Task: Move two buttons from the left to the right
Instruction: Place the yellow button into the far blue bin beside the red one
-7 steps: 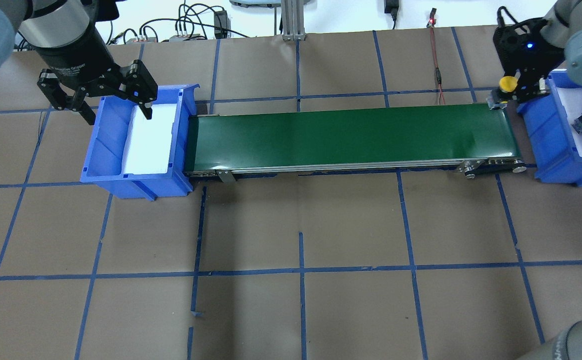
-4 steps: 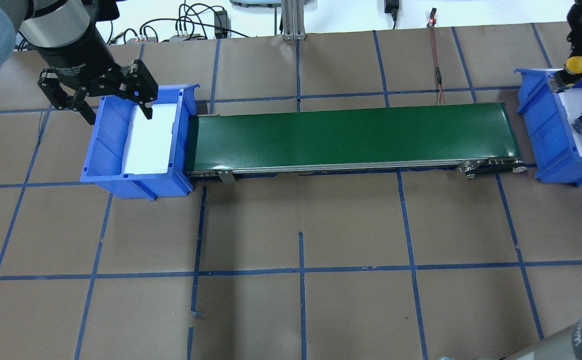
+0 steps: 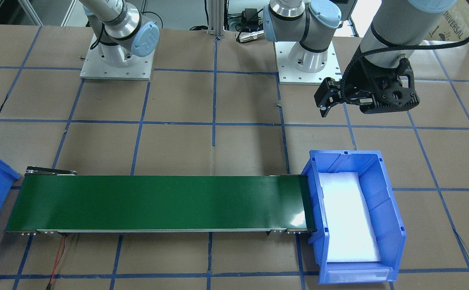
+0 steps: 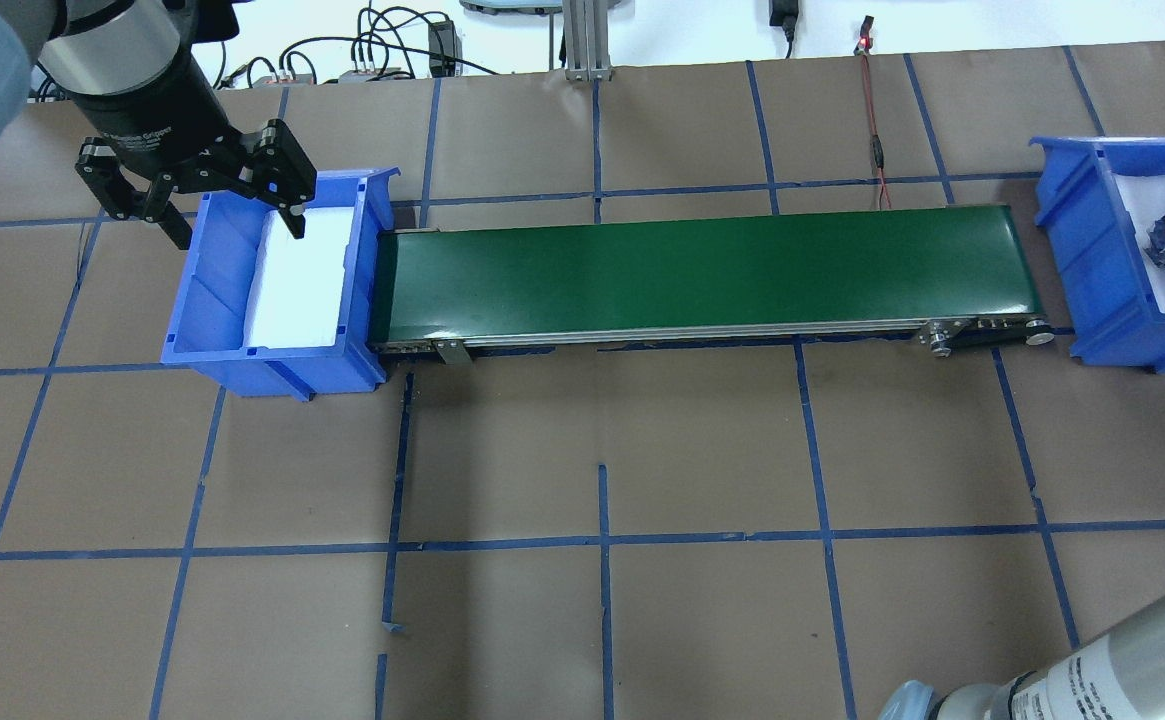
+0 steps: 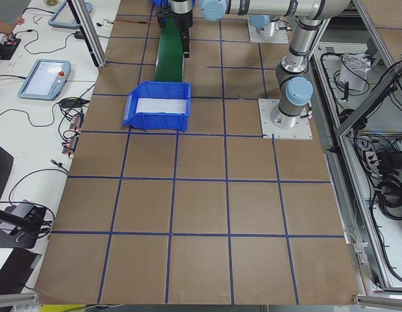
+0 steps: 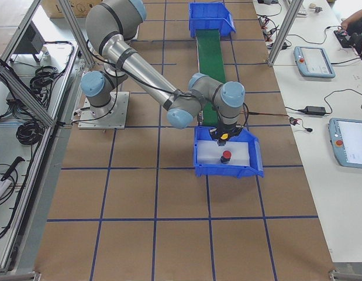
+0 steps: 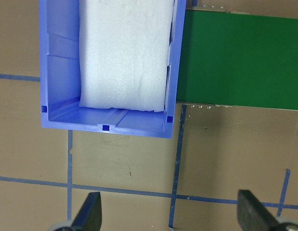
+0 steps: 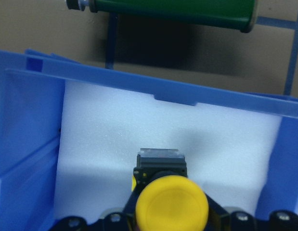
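Since a second ago my right gripper has carried the yellow button off the end of the conveyor belt, across the rim and into the space over the right bin. My left arm has not shifted at all.

Left to right across the overhead view: my left gripper hangs high near the left bin, its two fingers spread wide apart with nothing between them and touching nothing. My left wrist camera looks down past both fingertips onto the brown paper and blue tape lines of the table. The left bin sits against the belt's left end and is lined with a white foam pad.

The green belt runs level between the two bins.

At the right end, the right bin has its own white foam lining. My right jaws are closed on the yellow button's dark body, cap toward the wrist camera, over the foam. I cannot tell whether the body touches the lining. At the right edge of the overhead view the yellow cap, the button's dark body and a bit of black finger show. From the right-side camera the red button rests on the foam inside the same bin, just beyond the held button on the side away from the belt.
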You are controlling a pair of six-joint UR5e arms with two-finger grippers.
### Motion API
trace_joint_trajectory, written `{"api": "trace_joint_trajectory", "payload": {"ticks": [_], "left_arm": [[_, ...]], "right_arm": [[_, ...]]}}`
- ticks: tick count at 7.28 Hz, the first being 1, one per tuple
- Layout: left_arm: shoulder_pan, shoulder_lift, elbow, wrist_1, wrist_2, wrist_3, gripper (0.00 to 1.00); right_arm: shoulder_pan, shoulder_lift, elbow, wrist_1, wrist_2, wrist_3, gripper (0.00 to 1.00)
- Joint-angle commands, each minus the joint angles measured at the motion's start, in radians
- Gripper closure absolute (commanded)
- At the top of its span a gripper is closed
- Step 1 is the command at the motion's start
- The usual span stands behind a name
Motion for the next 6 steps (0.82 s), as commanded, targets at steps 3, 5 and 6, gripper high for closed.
{"api": "trace_joint_trajectory", "payload": {"ticks": [3,5,6], "left_arm": [[0.000,0.000,0.000,0.000,0.000,0.000,0.00],[0.000,0.000,0.000,0.000,0.000,0.000,0.00],[0.000,0.000,0.000,0.000,0.000,0.000,0.00]], "right_arm": [[-0.002,0.016,0.080,-0.106,0.003,-0.031,0.83],[-0.005,0.059,0.079,-0.108,0.004,-0.034,0.75],[-0.004,0.059,0.073,-0.109,0.016,-0.046,0.56]]}}
